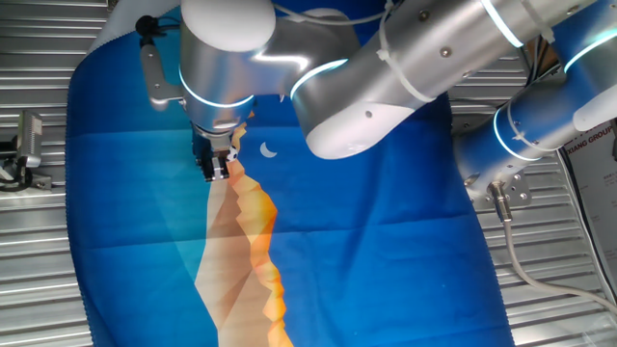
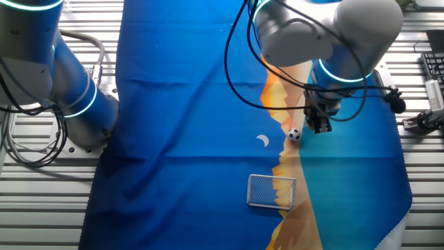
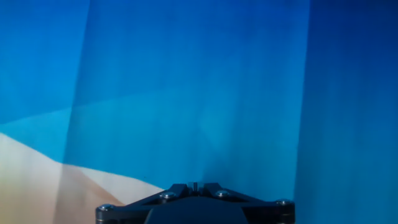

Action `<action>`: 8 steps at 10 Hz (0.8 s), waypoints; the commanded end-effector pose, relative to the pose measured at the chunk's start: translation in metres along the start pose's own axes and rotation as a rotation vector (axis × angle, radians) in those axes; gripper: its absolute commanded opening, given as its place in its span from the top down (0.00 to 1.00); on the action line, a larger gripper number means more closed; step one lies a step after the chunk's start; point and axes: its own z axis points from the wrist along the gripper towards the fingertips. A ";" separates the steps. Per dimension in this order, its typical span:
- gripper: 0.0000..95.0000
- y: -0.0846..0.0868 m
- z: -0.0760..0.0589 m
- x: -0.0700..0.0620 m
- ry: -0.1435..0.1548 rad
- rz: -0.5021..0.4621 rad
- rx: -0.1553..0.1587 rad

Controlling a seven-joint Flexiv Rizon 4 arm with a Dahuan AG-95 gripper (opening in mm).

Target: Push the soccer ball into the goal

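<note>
One gripper (image 2: 318,127) hangs low over a blue printed cloth (image 2: 180,139), its dark fingers pressed together with nothing between them; in the hand view the fingertips meet at a thin seam above the fabric. Readable writing is scarce: only a white label at the right edge of one fixed view, on the arm's base area, shows the letters "XIANG GROUP" (image 1: 590,146), partly cut off.

The soccer ball (image 2: 295,135) lies on the cloth just beside the gripper, toward the printed crescent moon (image 2: 263,141), close to the fingertips but whether it touches them cannot be told. In the first fixed view the ball is partly visible just beside the gripper's fingers. The goal (image 2: 271,191) stands beyond the ball from the gripper, well apart from both, on the boundary between the deep blue print and the orange mountain ridge pattern (image 2: 291,208). Bare cloth lies between ball and goal.

Black cables (image 2: 239,76) loop from the wrist over the cloth on the far side of the gripper from the goal. The arm's silver links with glowing cyan rings (image 1: 386,67) cross above the table in the first fixed view and block much of the cloth's upper part. The cloth rests on a ribbed metal table (image 2: 430,229).
</note>
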 end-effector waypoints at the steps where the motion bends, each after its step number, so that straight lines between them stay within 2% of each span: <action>1: 1.00 -0.007 -0.004 0.003 0.003 -0.014 -0.001; 4: 1.00 -0.020 -0.003 0.007 -0.003 -0.029 -0.008; 8: 1.00 -0.020 -0.002 0.003 -0.006 -0.025 -0.012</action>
